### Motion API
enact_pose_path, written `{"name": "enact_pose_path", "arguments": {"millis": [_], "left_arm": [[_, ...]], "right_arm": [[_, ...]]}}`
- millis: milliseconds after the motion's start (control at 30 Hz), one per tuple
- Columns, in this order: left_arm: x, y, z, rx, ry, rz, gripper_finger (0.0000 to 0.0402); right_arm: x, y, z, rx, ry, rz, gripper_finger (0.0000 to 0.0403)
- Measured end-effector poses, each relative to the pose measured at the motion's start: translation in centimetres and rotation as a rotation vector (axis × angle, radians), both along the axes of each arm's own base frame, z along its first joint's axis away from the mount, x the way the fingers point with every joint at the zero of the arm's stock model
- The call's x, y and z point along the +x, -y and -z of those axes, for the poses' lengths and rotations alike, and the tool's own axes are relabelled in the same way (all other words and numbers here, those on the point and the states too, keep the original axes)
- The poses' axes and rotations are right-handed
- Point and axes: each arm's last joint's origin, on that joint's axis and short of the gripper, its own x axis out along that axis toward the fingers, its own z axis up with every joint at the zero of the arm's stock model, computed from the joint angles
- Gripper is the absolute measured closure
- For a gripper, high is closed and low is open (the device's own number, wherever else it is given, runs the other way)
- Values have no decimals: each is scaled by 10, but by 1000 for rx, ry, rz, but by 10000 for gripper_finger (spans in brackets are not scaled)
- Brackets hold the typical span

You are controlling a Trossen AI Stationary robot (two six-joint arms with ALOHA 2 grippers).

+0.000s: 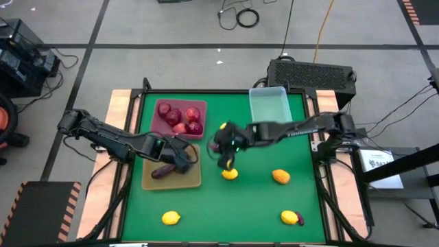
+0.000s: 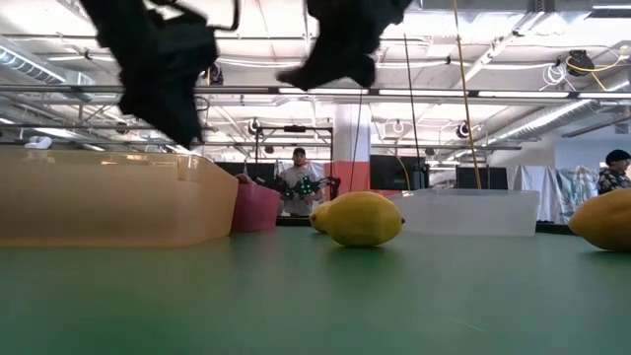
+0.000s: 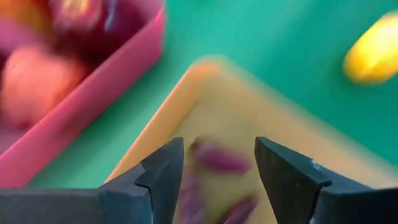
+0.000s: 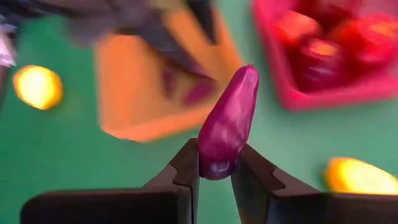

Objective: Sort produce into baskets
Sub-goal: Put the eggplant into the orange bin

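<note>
Arms meet over green table (image 1: 206,206). At left, the left gripper (image 3: 214,165) hovers with jaws apart above the tan tray (image 1: 195,180), eggplants (image 1: 162,172) lying inside. Beside it, the maroon tray (image 1: 159,127) holds red fruits (image 1: 180,118). Centre, the right gripper (image 4: 216,167) pinches a purple eggplant (image 4: 229,121), likely bound for the tan tray. Lemons (image 1: 280,176) wait rightward; the clear bin is empty.

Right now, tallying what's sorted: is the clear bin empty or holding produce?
Empty. The high view shows the clear bin with only bare bottom; the low view shows nothing through its walls.
</note>
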Motion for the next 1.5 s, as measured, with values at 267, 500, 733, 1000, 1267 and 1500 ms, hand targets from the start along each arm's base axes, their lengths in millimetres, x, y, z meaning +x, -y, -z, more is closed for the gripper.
{"name": "enact_pose_path", "arguments": {"millis": [267,500,733,1000,1267,1500], "left_arm": [[-22,-4,7,38,-252,24,197],[-29,-7,8,99,-338,63,197],[-56,-15,6,180,-571,-80,197],[-52,-15,6,213,-504,-117,197],[-40,-13,7,177,-380,-122,197],[-20,-8,5,132,-162,-129,197]], "right_arm": [[46,-65,34,47,272,-162,342],[70,-79,69,101,393,-150,342],[79,-79,97,145,359,-111,340],[74,-68,101,169,249,-46,269],[61,-53,62,298,224,-68,176],[-5,-58,18,547,-216,-110,160]]}}
